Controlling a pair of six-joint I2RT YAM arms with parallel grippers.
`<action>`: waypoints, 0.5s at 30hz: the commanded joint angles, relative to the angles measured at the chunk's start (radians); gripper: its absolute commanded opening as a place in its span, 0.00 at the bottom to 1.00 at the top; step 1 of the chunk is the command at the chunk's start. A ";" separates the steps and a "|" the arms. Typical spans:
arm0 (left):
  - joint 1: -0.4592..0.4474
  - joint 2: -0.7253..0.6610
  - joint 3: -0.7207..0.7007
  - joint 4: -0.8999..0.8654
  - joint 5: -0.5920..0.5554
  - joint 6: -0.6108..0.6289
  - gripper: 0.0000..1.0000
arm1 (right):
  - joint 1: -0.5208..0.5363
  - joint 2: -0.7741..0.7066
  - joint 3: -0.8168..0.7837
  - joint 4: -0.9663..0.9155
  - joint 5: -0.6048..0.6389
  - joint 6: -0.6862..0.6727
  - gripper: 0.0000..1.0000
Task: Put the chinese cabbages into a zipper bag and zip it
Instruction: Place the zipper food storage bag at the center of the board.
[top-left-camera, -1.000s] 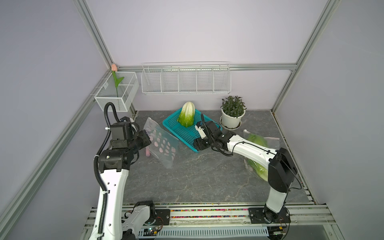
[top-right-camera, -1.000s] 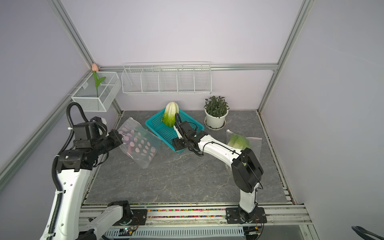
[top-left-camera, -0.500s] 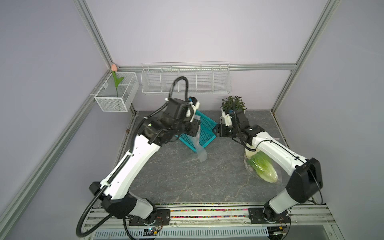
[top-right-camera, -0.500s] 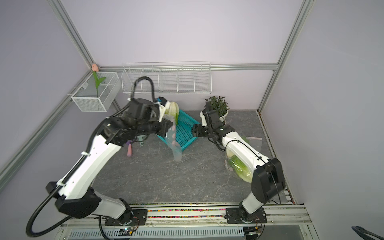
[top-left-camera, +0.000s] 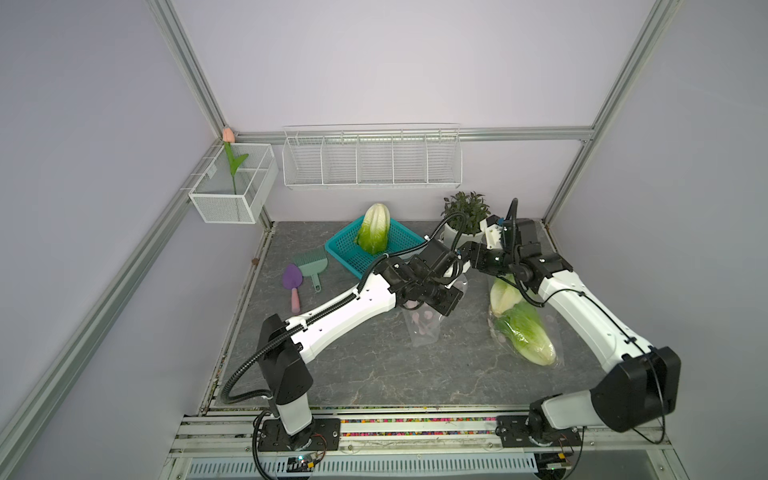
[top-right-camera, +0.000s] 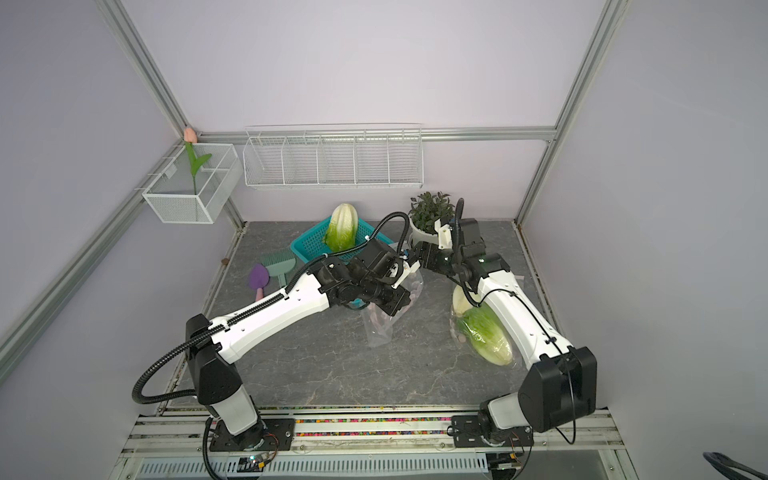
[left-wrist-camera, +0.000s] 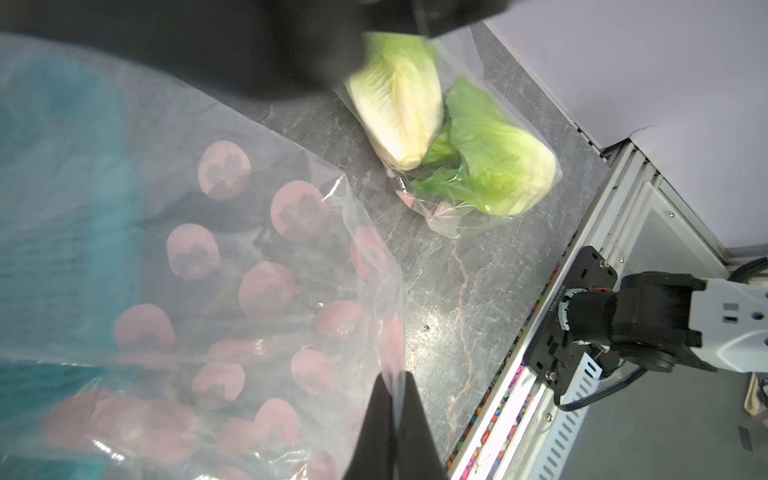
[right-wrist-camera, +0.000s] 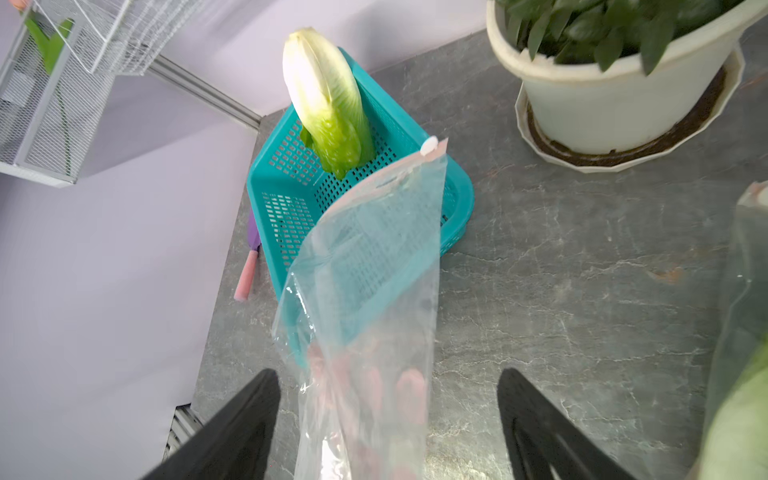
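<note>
A clear zipper bag printed with pink dots hangs over the middle of the table, and my left gripper is shut on its edge. My right gripper stands open with that bag between its fingers, which do not touch it. The bag's white slider sits at the far end. One chinese cabbage leans upright in the teal basket. Two more chinese cabbages lie in a second clear bag on the table under my right arm.
A potted plant stands at the back right, close behind my right wrist. A green dustpan and a purple trowel lie left of the basket. A wire shelf and a wire box hang on the walls.
My left arm has swung the dotted bag from the left side across to the middle. My right gripper has drawn back from the basket to the right and opened wider.
</note>
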 joint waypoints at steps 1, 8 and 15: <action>-0.005 -0.022 -0.056 0.049 0.047 -0.022 0.04 | -0.002 0.073 0.003 0.030 -0.100 0.032 0.88; -0.007 -0.046 -0.112 0.062 0.042 -0.017 0.04 | -0.001 0.222 0.007 0.042 -0.137 0.006 0.92; -0.007 -0.069 -0.137 0.030 0.101 0.004 0.12 | 0.006 0.328 -0.036 0.295 -0.350 0.065 0.77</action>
